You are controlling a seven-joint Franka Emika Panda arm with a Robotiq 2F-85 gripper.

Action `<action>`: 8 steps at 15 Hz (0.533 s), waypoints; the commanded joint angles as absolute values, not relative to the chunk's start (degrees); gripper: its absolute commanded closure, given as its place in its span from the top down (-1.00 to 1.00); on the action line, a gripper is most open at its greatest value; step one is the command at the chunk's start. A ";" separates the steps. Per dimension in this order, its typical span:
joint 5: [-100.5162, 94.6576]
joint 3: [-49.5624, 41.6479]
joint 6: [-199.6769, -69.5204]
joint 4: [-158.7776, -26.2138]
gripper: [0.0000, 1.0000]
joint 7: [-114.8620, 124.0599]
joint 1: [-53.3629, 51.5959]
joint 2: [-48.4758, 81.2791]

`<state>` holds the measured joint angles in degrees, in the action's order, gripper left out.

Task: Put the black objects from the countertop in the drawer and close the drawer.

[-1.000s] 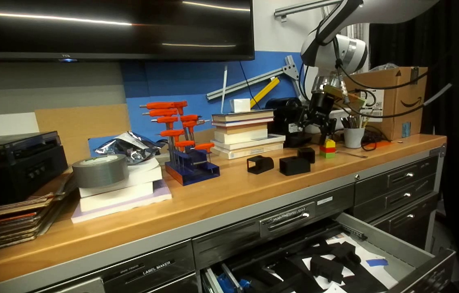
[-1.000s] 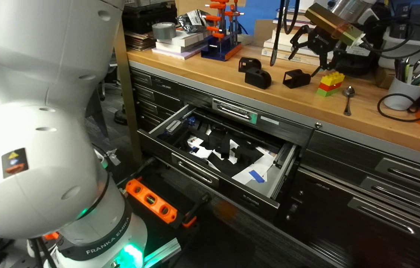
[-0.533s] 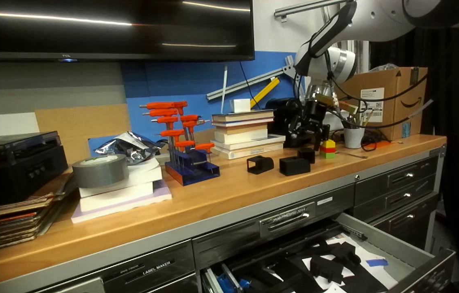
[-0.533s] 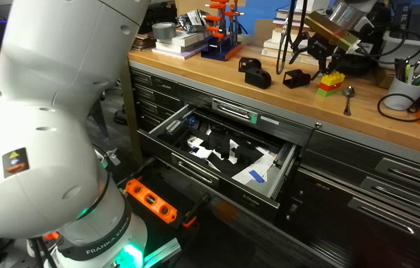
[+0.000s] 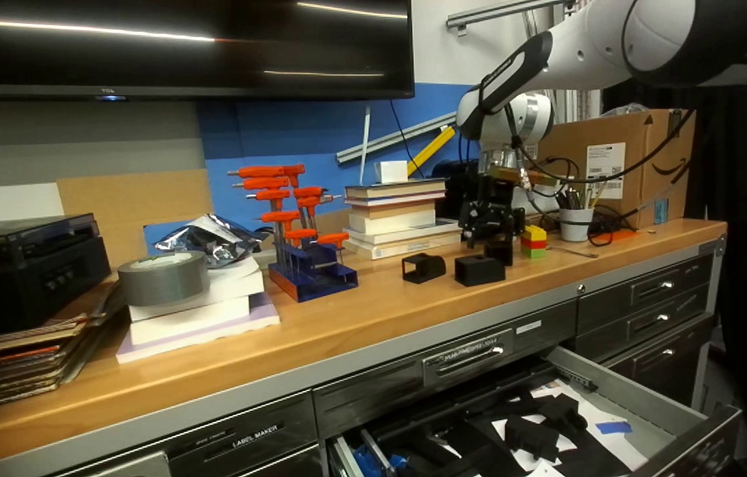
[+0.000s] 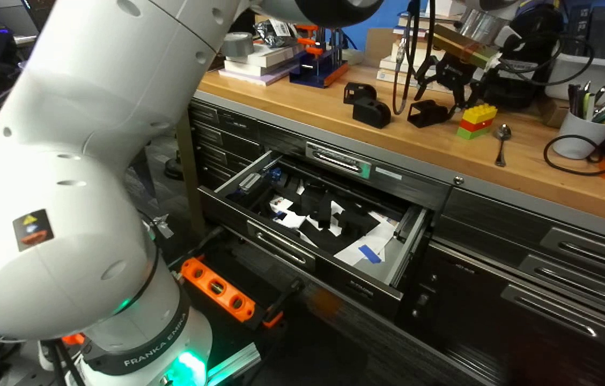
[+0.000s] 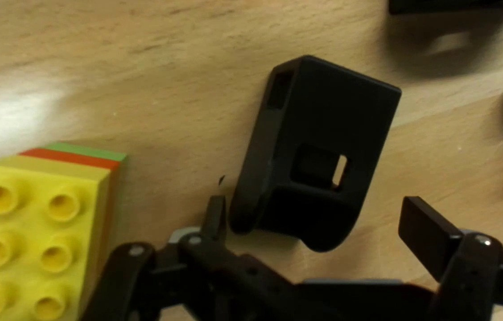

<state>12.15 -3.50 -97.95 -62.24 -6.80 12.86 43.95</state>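
Behind the long light-brown countertop (image 5: pixel 320 331), can see blue wall panels (image 5: pixel 267 136) below a dark television (image 5: pixel 175 50). On the wood, can count three black objects (image 6: pixel 372 113) near one another, with the rightmost, in both exterior views, beside a yellow, red and green brick stack (image 6: pixel 477 122). Down at that rightmost one, in the wrist view, find the gripper (image 7: pixel 316 218) with fingers (image 7: pixel 430 238) spread wide to either side of its curved end, one just beside it toward the brick stack, the other well apart. Cannot tell contact from a slim gap at the closer finger. Past the brick stack, see a spoon (image 6: pixel 502 133) and a pen cup (image 6: pixel 581 136). Below, see the drawer (image 6: pixel 342 274) pulled out, with black shapes (image 5: pixel 532 437) on white paper (image 5: pixel 602 407) inside. Toward the opposite end, see gray tape (image 5: pixel 165 285) on books (image 5: pixel 191 324).
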 commanded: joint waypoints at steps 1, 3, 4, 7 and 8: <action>8.40 -4.23 -94.06 -57.17 1.00 -1.56 11.24 46.20; 6.03 -4.80 -92.34 -57.08 1.00 1.29 9.97 46.00; 4.75 -5.13 -91.28 -56.98 1.00 2.63 9.32 45.76; 2.73 -5.01 -89.61 -57.41 1.00 4.42 8.24 44.85; 2.50 -5.02 -89.89 -58.07 1.00 4.65 7.82 44.48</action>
